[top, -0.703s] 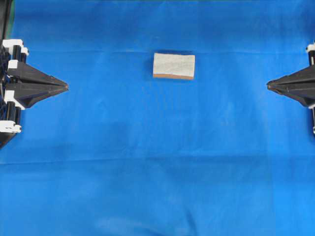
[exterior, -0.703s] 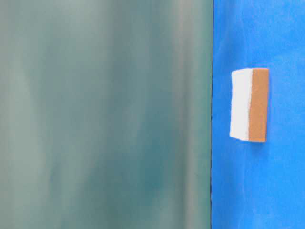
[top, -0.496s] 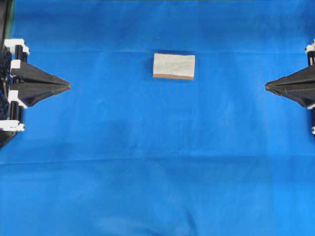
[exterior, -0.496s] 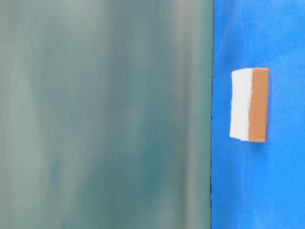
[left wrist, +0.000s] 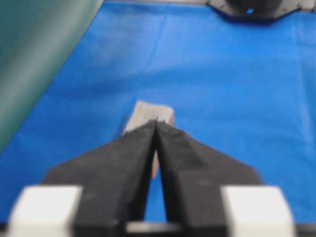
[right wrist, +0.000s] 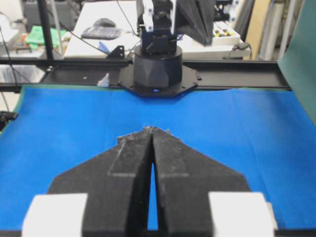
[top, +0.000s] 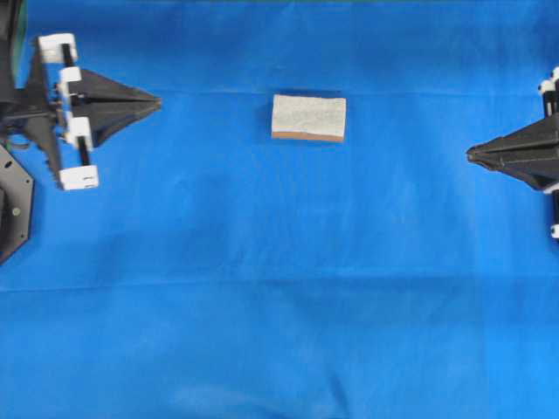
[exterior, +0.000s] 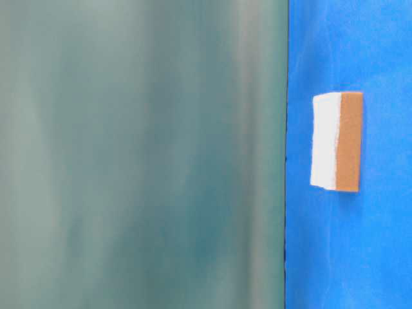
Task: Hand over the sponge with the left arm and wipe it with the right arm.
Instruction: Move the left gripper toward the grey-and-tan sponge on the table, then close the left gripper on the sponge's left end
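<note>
The sponge (top: 308,117) is lying flat on the blue cloth (top: 279,305) that is covering the worktop. Its pale fuzzy side is facing up and a thin orange-brown strip is showing along one edge. Nothing is touching it.

The left pincer (top: 157,102) is pointing toward the sponge from the left side, well apart from it. Its two black fingers are sitting close together, tips almost touching, and holding nothing. In the left wrist view the sponge (left wrist: 150,113) is peeking out just past the fingertips.

The right pincer (top: 470,154) is waiting at the right edge, far from the sponge. Its fingers are pressed tight together and holding nothing.
</note>
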You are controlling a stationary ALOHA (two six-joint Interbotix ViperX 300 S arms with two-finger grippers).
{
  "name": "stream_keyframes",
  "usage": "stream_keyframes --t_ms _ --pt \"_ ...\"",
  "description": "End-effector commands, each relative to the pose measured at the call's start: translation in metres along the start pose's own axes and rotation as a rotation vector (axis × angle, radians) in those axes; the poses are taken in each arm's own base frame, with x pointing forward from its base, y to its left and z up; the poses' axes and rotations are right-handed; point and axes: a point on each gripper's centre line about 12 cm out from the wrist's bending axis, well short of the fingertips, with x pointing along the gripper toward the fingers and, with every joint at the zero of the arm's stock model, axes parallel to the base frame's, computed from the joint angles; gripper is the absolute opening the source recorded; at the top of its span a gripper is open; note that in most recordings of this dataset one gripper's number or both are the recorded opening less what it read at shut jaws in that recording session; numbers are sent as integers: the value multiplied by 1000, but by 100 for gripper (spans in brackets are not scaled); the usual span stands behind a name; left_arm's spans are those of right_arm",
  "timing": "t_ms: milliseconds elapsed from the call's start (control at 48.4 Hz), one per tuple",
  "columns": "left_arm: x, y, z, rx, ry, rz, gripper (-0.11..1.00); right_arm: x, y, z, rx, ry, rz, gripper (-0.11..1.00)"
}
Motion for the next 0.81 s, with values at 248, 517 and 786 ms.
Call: stream_keyframes --t_ms 248,517,786 --pt "76 17 -24 20 169 45 86 3 0 9 -1 -18 1 -1" --pt "144 19 -63 134 319 14 94 3 0 9 3 -17 2 -1" --pt "186 19 -93 190 390 -10 94 6 0 4 3 5 0 -1"
